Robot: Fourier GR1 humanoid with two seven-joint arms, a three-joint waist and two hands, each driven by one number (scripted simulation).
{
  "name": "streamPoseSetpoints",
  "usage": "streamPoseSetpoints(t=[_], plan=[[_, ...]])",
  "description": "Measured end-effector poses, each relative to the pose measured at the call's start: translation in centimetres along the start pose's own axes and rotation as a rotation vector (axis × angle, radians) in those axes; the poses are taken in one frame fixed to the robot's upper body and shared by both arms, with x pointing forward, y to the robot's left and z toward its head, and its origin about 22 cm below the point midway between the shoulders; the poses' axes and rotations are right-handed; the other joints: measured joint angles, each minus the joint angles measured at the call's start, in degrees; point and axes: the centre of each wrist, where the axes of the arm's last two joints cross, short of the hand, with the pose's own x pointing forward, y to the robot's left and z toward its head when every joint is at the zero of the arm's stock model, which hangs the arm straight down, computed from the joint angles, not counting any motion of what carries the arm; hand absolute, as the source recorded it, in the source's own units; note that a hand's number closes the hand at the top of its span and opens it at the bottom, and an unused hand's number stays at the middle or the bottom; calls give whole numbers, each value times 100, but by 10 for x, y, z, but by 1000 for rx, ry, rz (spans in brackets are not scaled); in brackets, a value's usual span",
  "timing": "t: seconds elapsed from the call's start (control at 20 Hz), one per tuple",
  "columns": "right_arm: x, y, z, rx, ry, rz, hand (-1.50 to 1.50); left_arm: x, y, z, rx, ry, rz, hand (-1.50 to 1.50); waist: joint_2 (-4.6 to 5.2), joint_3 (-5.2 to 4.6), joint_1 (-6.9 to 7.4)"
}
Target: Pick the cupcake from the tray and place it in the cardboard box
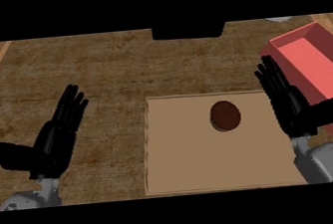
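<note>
Step in hand: reach for the cupcake [225,116] — by my reading no grasp has begun, so the pick is all ahead.
Cupcake: dark brown oval, sitting on the flat tan tray [182,172], toward the middle of its far side, touching nothing else.
Tray: lies on the table [106,69], near centre, between the two hands.
Box: red-pink open box [309,56] at the right, running from far to near along the table's right side; its long wall stands just beside the tray's right edge. It looks red, not plain cardboard, but it is the only box in sight.
Right hand [296,110]: over the tray's right edge, between cupcake and box — the closer hand to both, so the sensible one for the job.
Right fingers [272,77]: straight, spread slightly, pointing far; thumb out toward the right. Holding nothing, touching nothing that I can see.
Left hand [52,144]: at the left over bare table, well apart from the tray; resting.
Left fingers [71,105]: straight and open, thumb out to the left, empty.
Doing it well: swing the right hand left over the cupcake, come down from above, close fingers and thumb round its sides, not its top. Lift clear of the tray before moving right, and clear the box wall before lowering.
Risk: a sideways approach may push the cupcake across the tray.
</note>
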Motion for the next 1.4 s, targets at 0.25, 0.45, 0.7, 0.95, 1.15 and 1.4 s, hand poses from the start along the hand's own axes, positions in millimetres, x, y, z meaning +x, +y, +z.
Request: streamPoseSetpoints(t=[0.25,0.45,0.7,0.95,1.15,1.4], plan=[[14,-60,-17,-104,-42,1,150,13,14,-1,73,-32,-22,0,71,157,-33],[9,-112,-11,-172,18,255,-150,14,20,-6,113,-29,-44,0,131,176,-9],[-9,-137,-15,-188,-70,385,-150,14,16,-11,141,-15,-47,0,124,210,-19],[22,-154,-28,-21,-103,545,-150,11,16,-12,141,-1,-44,0,101,208,-42],[57,-156,-37,180,-10,708,-150,11,17,-12,147,0,-43,0,80,198,-40],[97,-143,-50,381,139,793,-150,11,21,-9,152,2,-44,0,66,197,-67]])
